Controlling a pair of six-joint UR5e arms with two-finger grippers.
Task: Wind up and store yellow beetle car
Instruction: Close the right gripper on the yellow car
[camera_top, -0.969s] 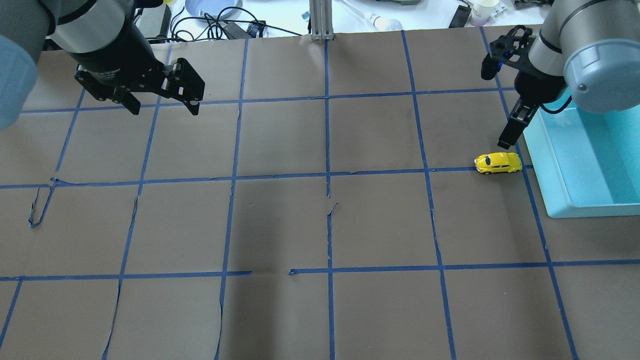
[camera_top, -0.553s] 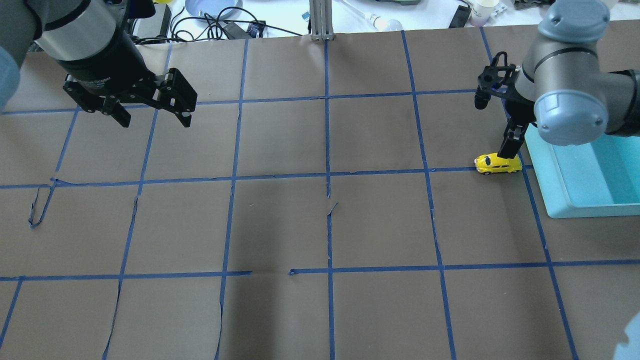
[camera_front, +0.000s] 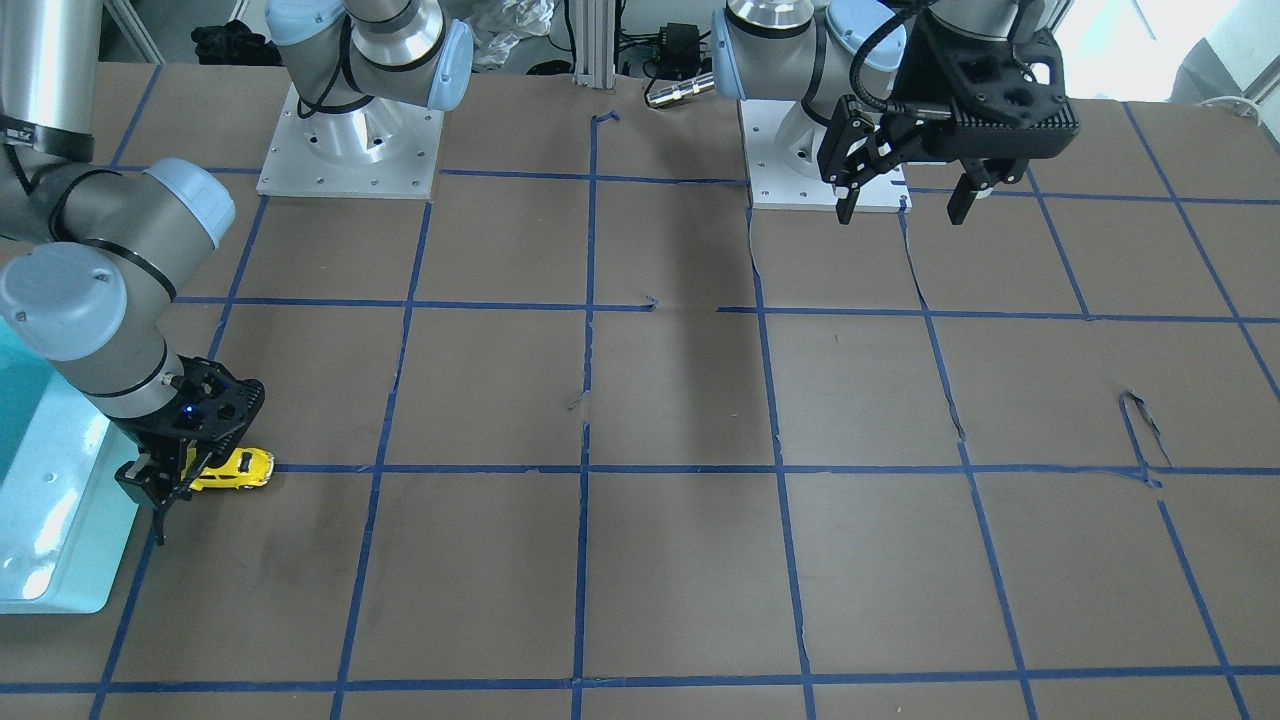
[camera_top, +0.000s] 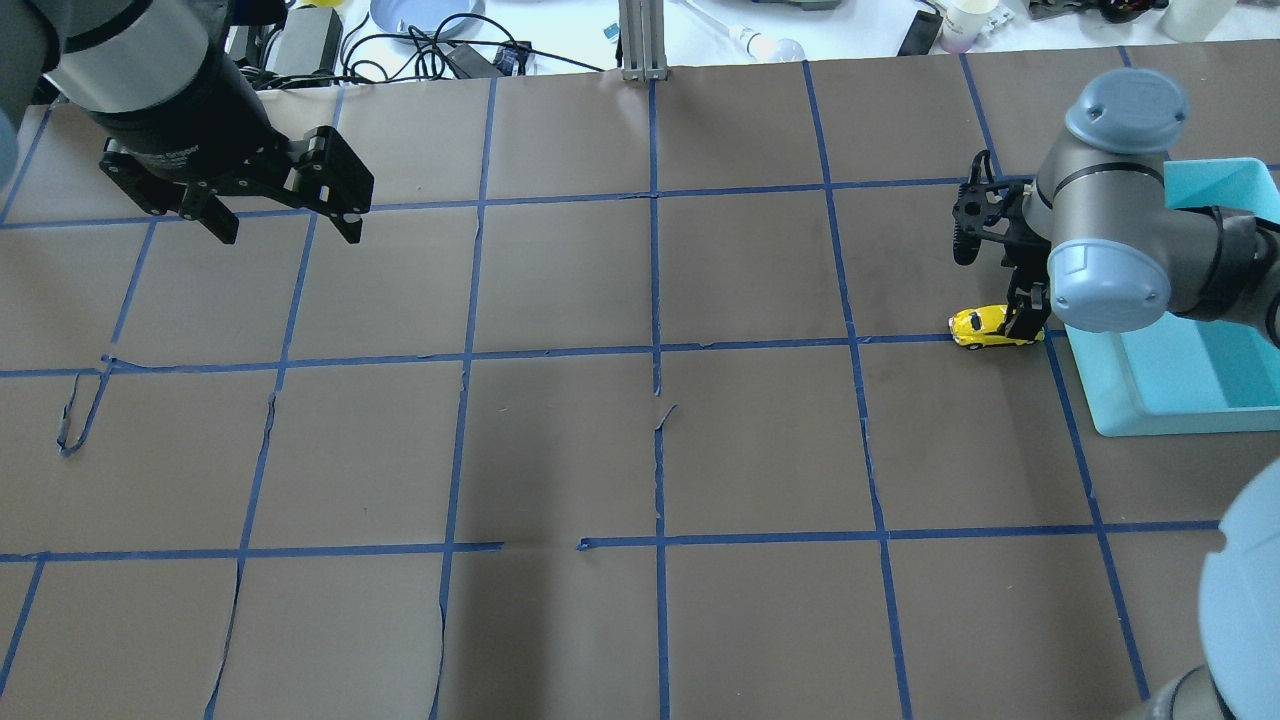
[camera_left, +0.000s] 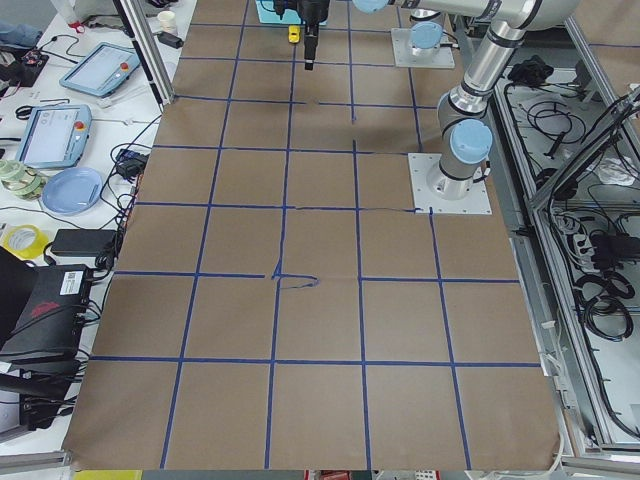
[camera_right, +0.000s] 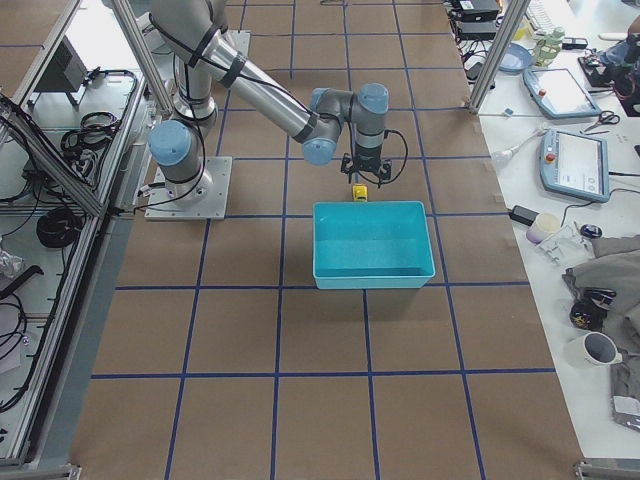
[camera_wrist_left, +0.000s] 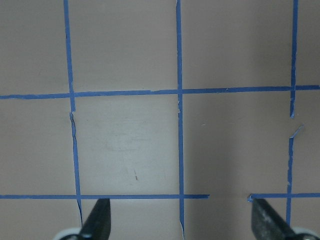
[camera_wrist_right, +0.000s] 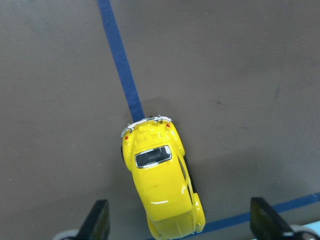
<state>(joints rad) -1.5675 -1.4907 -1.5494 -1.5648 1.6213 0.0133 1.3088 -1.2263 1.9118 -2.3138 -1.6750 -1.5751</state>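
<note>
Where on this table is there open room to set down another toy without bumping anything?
The middle of the table is bare: all the grid squares from the left gripper across to the yellow beetle car. It is crowded only at the robot's right, where the right gripper stands open over the car, beside the teal bin.

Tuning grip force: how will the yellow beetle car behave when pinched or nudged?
The yellow beetle car stands on its wheels, so a nudge along its length probably rolls it. Its glossy, rounded body may slip between the open fingers of the right gripper.
</note>
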